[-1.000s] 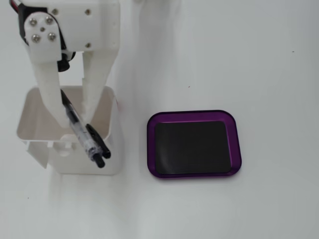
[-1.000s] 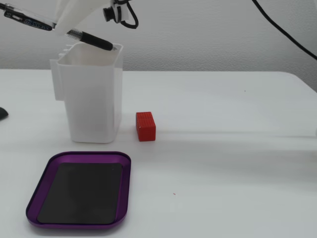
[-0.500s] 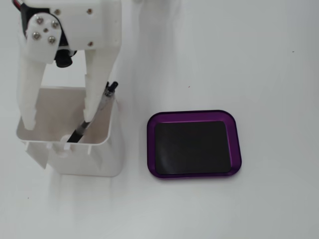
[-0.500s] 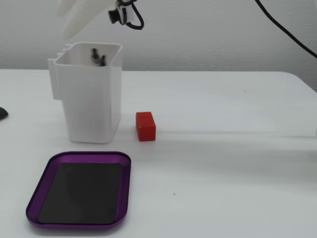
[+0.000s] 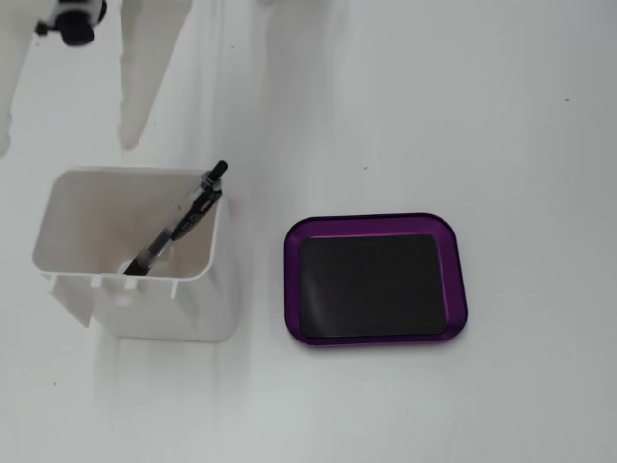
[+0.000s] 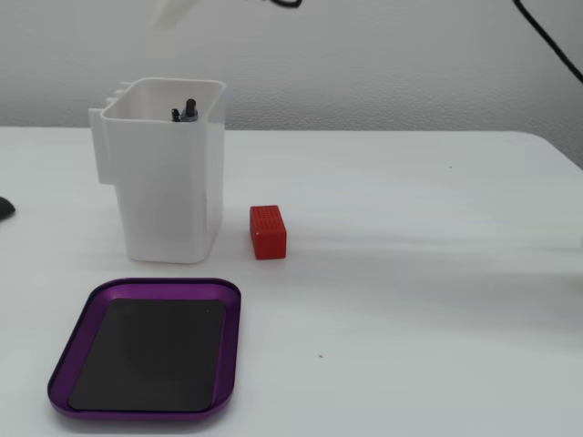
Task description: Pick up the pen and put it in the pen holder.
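Note:
A black pen [image 5: 178, 227] stands slanted inside the white pen holder [image 5: 67, 207], its tip at the bottom and its top end leaning on the right rim. In the other fixed view only the pen's top [image 6: 189, 111] shows above the holder's rim [image 6: 164, 182]. My gripper [image 5: 67, 143] hangs above the table just behind the holder, with its white fingers [image 5: 145, 77] spread wide apart and empty. In the other fixed view a blurred white finger [image 6: 167, 20] shows above the holder.
A purple tray [image 5: 378, 224] with a black inner mat lies on the white table next to the holder; it also shows in the other fixed view [image 6: 230, 328]. A small red block [image 6: 268, 231] stands beside the holder.

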